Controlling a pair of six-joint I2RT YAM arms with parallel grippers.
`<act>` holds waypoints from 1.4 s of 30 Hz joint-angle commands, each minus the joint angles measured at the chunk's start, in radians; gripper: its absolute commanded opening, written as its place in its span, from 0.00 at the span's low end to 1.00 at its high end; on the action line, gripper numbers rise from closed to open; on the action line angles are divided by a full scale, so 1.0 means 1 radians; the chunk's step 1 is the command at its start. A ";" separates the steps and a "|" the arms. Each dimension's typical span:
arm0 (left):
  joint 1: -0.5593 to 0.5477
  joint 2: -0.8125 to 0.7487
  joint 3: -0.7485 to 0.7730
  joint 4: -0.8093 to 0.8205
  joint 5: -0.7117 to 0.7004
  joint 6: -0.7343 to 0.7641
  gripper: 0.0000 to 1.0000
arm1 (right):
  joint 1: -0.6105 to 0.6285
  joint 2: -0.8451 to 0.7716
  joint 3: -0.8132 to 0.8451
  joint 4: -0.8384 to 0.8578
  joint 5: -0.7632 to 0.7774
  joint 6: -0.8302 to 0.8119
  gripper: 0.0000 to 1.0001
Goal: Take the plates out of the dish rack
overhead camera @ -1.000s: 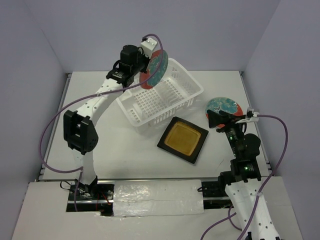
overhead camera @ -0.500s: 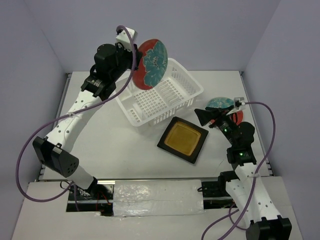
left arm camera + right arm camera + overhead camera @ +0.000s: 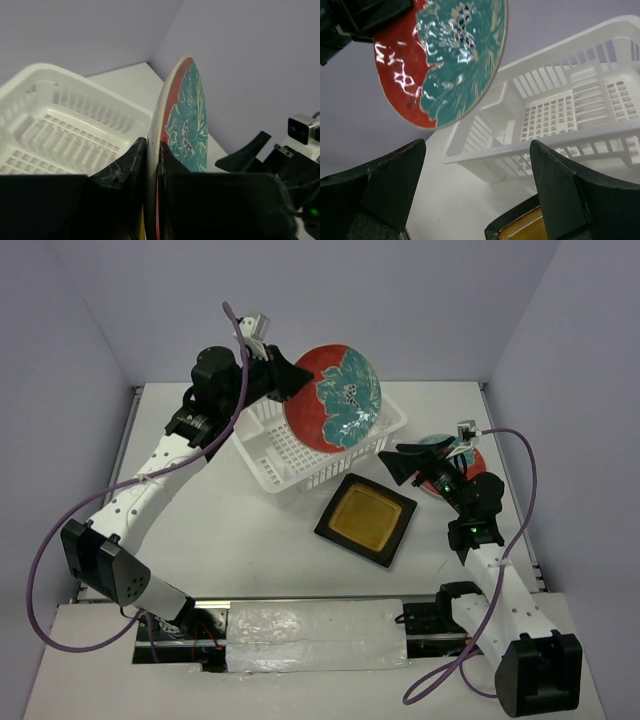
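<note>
The left gripper (image 3: pixel 297 389) is up in the air over the dish rack (image 3: pixel 300 455), pinching a round red-rimmed plate (image 3: pixel 335 400) by its edge. From the left wrist view the plate stands edge-on, its rim wedged tight in the narrow slot between the two black fingers (image 3: pixel 127 167), one pressed against the pale back and the other against the red and teal face. Most of the plate sticks out past the fingertips. It is clear of the rack, touching neither wall nor dividers, with its painted face turned toward the right arm. The right gripper (image 3: pixel 402 466) hangs just off the rack's right end, jaws spread wide with nothing between them. Through its own camera the held plate shows high up beyond the gap, well apart from either of its fingers (image 3: pixel 385 182). A second round plate (image 3: pixel 443 446), also red-rimmed with a teal centre, lies behind that gripper near the right edge of the table (image 3: pixel 250 530), partly hidden by the arm. A square dark-rimmed plate with an amber centre (image 3: pixel 366 518) lies flat on the table just in front of the rack, between the two arms.
</note>
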 commanded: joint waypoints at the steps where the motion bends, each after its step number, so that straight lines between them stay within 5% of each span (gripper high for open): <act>1: -0.004 -0.101 -0.012 0.289 0.080 -0.178 0.00 | 0.001 0.001 0.034 0.152 -0.022 0.002 0.91; 19: -0.141 -0.162 -0.239 0.487 0.132 -0.244 0.00 | 0.015 0.181 0.023 0.413 -0.051 0.214 0.86; 24: -0.176 -0.145 -0.278 0.506 0.106 -0.220 0.00 | 0.050 0.215 0.031 0.392 -0.041 0.223 0.43; 27: -0.176 -0.107 -0.246 0.450 0.098 -0.181 0.00 | 0.063 0.227 0.020 0.373 -0.005 0.223 0.00; 30: -0.167 -0.029 -0.125 0.312 0.103 -0.114 0.01 | 0.064 0.239 0.008 0.347 0.042 0.245 0.00; 31: -0.163 0.011 -0.067 0.285 0.109 -0.094 0.08 | 0.063 0.244 0.011 0.333 0.048 0.252 0.00; 32: -0.158 0.028 -0.045 0.264 0.117 -0.089 0.28 | 0.064 0.248 0.011 0.332 0.048 0.255 0.00; 33: -0.153 0.042 -0.026 0.242 0.124 -0.083 0.37 | 0.063 0.248 0.012 0.333 0.048 0.269 0.00; 36: -0.139 0.088 0.055 0.170 0.131 -0.045 0.55 | 0.063 0.241 0.004 0.349 0.074 0.286 0.00; 39: -0.130 0.118 0.118 0.122 0.164 -0.026 0.99 | 0.063 0.215 0.011 0.313 0.104 0.288 0.00; 42: -0.129 0.109 0.108 0.112 0.190 -0.016 1.00 | 0.063 0.181 -0.003 0.296 0.113 0.298 0.00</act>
